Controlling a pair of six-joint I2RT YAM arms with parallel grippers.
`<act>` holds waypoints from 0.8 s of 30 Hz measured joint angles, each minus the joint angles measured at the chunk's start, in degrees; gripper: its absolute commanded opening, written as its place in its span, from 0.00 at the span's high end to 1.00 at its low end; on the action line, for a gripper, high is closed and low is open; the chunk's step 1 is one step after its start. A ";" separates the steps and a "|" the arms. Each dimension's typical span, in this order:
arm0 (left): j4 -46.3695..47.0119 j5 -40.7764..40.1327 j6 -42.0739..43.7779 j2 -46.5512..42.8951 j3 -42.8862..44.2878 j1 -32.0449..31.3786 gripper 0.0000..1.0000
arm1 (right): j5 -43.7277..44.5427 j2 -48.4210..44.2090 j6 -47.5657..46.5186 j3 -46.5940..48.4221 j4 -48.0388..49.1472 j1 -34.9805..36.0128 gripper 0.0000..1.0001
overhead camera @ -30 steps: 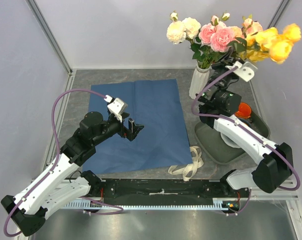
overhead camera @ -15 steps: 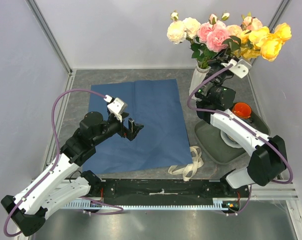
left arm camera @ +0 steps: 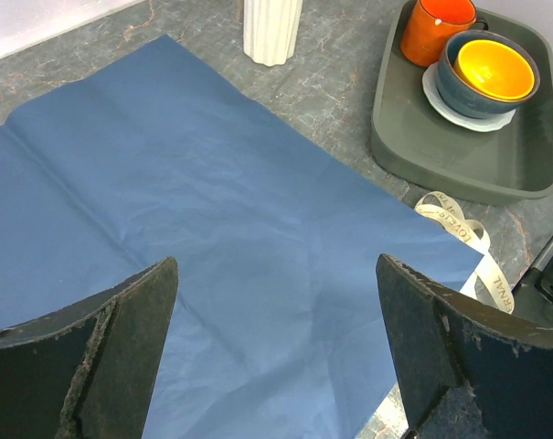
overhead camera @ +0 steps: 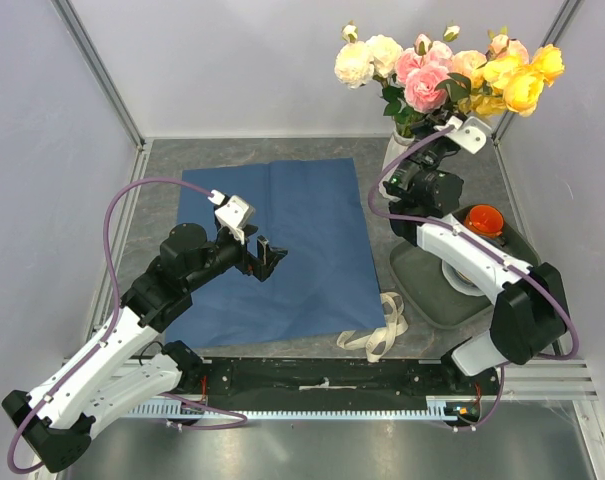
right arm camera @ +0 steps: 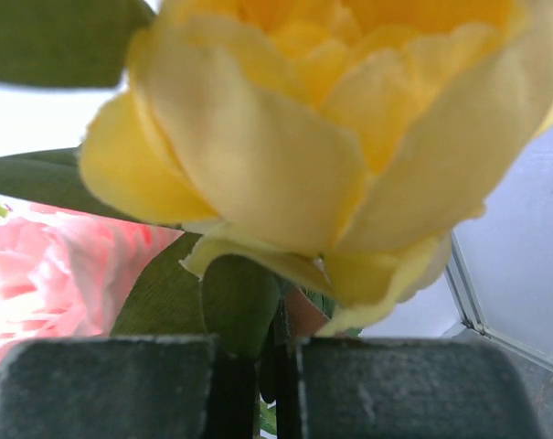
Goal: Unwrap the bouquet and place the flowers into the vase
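Note:
The flowers (overhead camera: 424, 78) stand in the white ribbed vase (overhead camera: 397, 168) at the back right: cream, pink and yellow roses. My right gripper (overhead camera: 445, 125) is raised beside the vase's rim, shut on the green stem under a yellow rose (right arm camera: 331, 137); the stem runs between the fingers (right arm camera: 367, 389). The bouquet's blue paper (overhead camera: 282, 230) lies spread flat on the table, the cream ribbon (overhead camera: 380, 330) loose at its right edge. My left gripper (overhead camera: 270, 258) hovers open over the paper (left arm camera: 194, 210), holding nothing. The vase's base (left arm camera: 272, 32) shows in the left wrist view.
A dark grey tray (overhead camera: 432, 290) sits right of the paper with an orange cup (overhead camera: 485, 218) and a bowl with a yellow inside (left arm camera: 486, 69). The ribbon (left arm camera: 463, 238) lies between paper and tray. White walls with metal frame posts enclose the table on three sides.
My right gripper has swung left toward the vase, carrying the yellow roses closer to the pink ones. The left arm has not moved.

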 measured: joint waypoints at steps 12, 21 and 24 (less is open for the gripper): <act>-0.04 -0.02 0.02 0.00 -0.07 0.00 0.05 | 0.50 2.54 0.98 -1.33 -0.07 -1.42 1.00; -0.11 -0.02 0.04 0.00 -0.07 0.00 0.05 | 1.70 3.39 4.07 -2.19 -0.04 -2.21 1.00; -0.11 -0.02 0.04 0.00 -0.07 0.00 0.05 | 1.84 4.00 4.81 -2.38 -0.04 -2.19 1.00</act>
